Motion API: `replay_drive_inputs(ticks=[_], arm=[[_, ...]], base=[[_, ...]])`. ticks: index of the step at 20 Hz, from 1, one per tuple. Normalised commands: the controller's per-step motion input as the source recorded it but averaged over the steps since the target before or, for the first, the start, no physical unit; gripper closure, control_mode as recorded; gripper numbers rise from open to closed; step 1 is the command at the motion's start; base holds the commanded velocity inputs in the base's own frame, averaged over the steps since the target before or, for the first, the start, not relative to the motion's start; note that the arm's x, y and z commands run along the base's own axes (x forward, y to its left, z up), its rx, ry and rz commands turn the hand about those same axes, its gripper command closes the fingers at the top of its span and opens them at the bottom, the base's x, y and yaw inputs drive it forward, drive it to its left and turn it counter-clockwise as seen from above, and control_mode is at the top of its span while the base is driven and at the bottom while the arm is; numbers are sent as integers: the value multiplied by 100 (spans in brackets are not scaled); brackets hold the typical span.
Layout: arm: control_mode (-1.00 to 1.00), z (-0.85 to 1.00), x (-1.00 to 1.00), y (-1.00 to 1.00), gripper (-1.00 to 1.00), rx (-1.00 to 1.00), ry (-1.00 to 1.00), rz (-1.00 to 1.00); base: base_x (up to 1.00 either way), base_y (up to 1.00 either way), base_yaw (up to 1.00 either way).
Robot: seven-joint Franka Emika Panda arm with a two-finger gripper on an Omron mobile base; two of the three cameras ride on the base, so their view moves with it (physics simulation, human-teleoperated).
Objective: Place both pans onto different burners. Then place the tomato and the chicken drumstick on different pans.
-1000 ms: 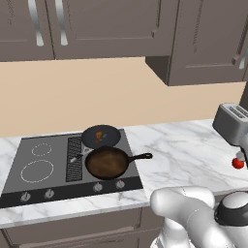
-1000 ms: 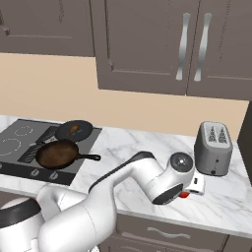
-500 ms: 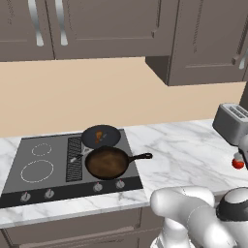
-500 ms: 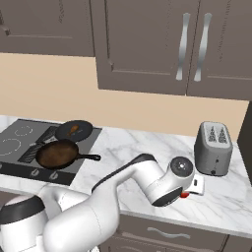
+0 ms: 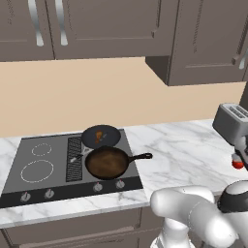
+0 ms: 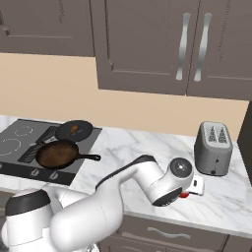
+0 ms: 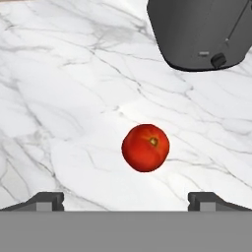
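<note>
Tomato (image 7: 145, 147) on counter, centred ahead of wide-open gripper (image 7: 126, 201), untouched.

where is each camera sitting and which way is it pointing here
Left base view: behind the arm to its left, facing the cooktop, brown pan and black skillet; white arm at lower right.
Right base view: behind to its right, facing the counter and toaster; arm from lower left.
Hand view: on the hand, looking down at the tomato between open fingertips.
Both base views share pans and toaster.
</note>
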Motion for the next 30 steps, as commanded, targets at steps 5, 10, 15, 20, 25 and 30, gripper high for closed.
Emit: replay_drive_inputs(ticks=[5, 10, 15, 20, 25, 30], arm=[[-100, -6, 23, -12, -100, 0, 0, -1], [-100, -6, 6, -23, -100, 0, 0, -2], [-100, -12, 0, -18, -100, 0, 1, -3], [-100, -11, 0, 8, -100, 0, 3, -3], [-100, -3, 0, 29, -100, 0, 2, -4], [-100, -2, 0, 29, -100, 0, 0, -4]], base=[[0, 0, 0], [0, 0, 0], [0, 0, 0], [0, 0, 0], [0, 0, 0], [0, 0, 0]])
